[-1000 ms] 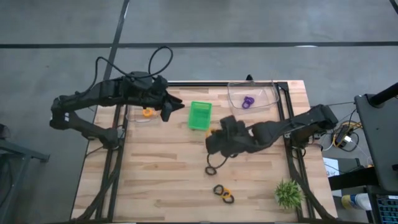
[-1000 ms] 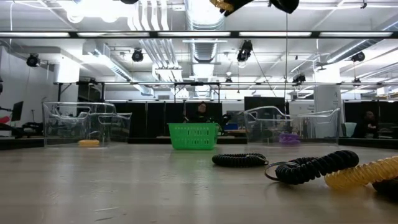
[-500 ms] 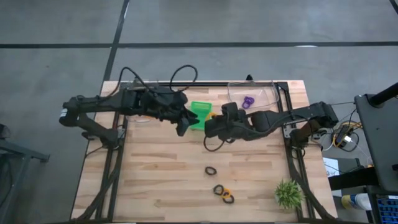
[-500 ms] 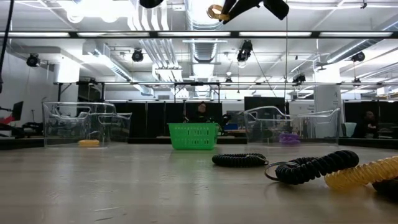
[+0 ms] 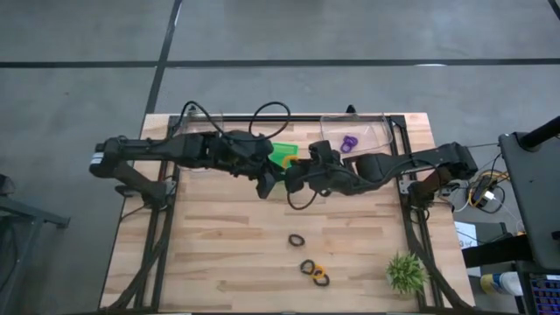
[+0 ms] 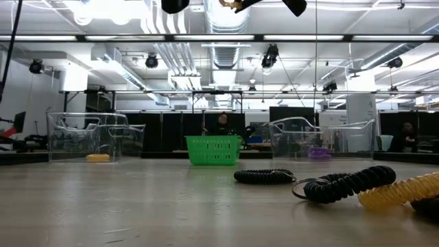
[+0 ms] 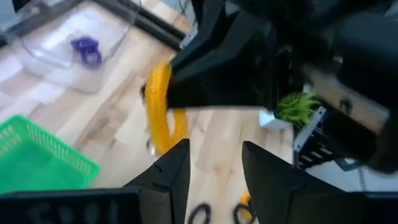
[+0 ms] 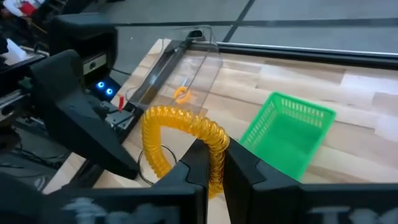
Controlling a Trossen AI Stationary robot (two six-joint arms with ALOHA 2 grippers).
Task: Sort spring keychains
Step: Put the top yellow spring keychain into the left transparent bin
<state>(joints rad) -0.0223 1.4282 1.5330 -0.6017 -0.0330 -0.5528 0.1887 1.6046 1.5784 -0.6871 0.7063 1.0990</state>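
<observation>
The right gripper (image 8: 214, 163) is closed on a yellow spring keychain (image 8: 180, 140), which hangs as an arch from between its fingers, high above the table (image 5: 227, 262) and just in front of the green basket (image 5: 282, 155). The left gripper (image 7: 211, 165) stands open directly facing it, so a handover between the arms looks to be the step in hand. In the left wrist view the coil lies just beyond the open fingers, at about 11 o'clock from the gap, with its long axis upright, roughly along the line of the fingers. In the high view the two grippers nearly meet near the table's middle, the left one at about 9 o'clock of the right one; whether the left fingers already touch the coil I cannot tell. The left arm must close around the free part of the arch, not the clamped end. Other keychains lie well apart: a black one (image 5: 297, 239) and a cluster of two black ones and a yellow one (image 5: 314, 273) toward 6 o'clock, a purple one (image 5: 349, 143) in the clear right tray (image 5: 385, 138).
</observation>
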